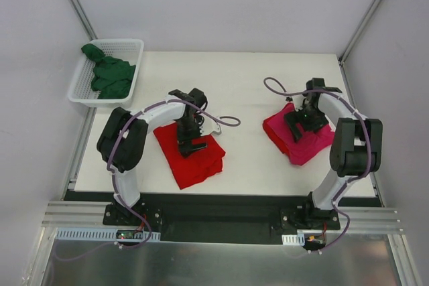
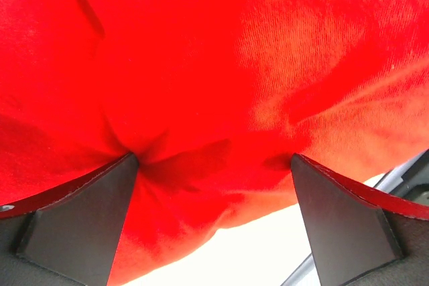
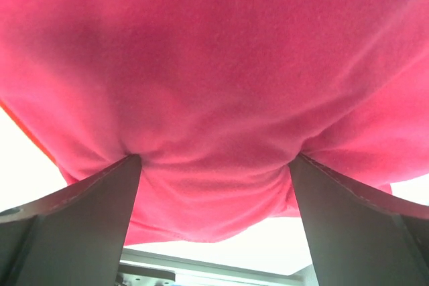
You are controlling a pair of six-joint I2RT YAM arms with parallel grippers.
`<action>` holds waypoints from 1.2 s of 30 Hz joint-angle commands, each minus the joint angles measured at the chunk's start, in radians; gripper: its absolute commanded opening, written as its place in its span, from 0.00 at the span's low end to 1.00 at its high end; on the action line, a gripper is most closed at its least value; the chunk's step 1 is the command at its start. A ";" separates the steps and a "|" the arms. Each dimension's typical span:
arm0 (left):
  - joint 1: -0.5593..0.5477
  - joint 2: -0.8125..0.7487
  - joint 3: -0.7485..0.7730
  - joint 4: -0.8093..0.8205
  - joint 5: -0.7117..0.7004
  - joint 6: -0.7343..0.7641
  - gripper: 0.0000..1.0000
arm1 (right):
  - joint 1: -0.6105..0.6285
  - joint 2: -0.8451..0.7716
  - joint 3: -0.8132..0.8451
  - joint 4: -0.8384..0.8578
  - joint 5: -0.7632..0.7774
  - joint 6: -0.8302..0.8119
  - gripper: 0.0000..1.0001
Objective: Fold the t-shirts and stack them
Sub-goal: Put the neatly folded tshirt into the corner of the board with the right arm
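The left jaws stand spread wide, both fingertips (image 2: 100,212) pressed down into the folded bright red cloth t-shirt (image 1: 196,163). It lies directly beneath them on the white tabletop (image 1: 251,159). Cloth bulges up between the tips, but nothing is pinched. The right jaws are equally wide, their fingertips (image 3: 87,219) sunk into the bunched magenta-pink cloth t-shirt (image 1: 307,147) right under them, gripping nothing. The dark green cloth t-shirt (image 1: 110,77) sits crumpled in the white plastic mesh basket (image 1: 79,93), well away beyond and to the left of the left jaws.
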 commanded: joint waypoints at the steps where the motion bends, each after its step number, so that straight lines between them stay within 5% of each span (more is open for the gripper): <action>1: 0.031 -0.057 -0.014 -0.066 -0.037 -0.021 0.99 | 0.083 0.041 0.098 -0.064 -0.062 -0.018 0.96; 14: 0.080 -0.069 -0.075 -0.100 -0.153 -0.072 0.99 | 0.311 0.175 0.286 -0.167 -0.120 -0.182 0.96; 36: 0.174 -0.069 -0.112 -0.157 -0.270 -0.132 0.99 | 0.457 0.317 0.465 -0.233 -0.134 -0.651 0.96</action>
